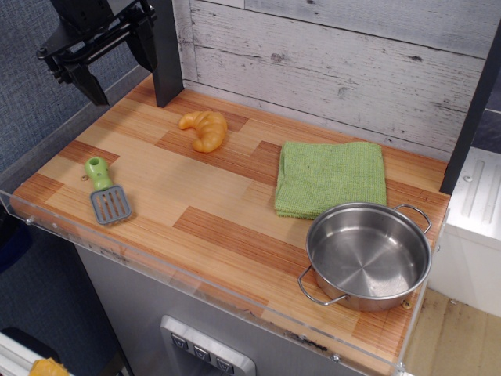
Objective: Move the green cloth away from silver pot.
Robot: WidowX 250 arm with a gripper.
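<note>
The green cloth (331,178) lies flat on the wooden table at the right, its near edge touching or just tucked behind the rim of the silver pot (368,254). The pot stands empty at the table's front right corner, with wire loop handles at its near left and far right. My gripper (117,66) hangs above the table's far left corner, well away from the cloth and pot. Its two black fingers are spread apart and hold nothing.
A yellow croissant (205,129) lies at the back middle. A green-handled grey spatula (106,191) lies at the left. A black post (166,55) stands at the back left. A clear plastic lip (196,278) runs along the table's front edge.
</note>
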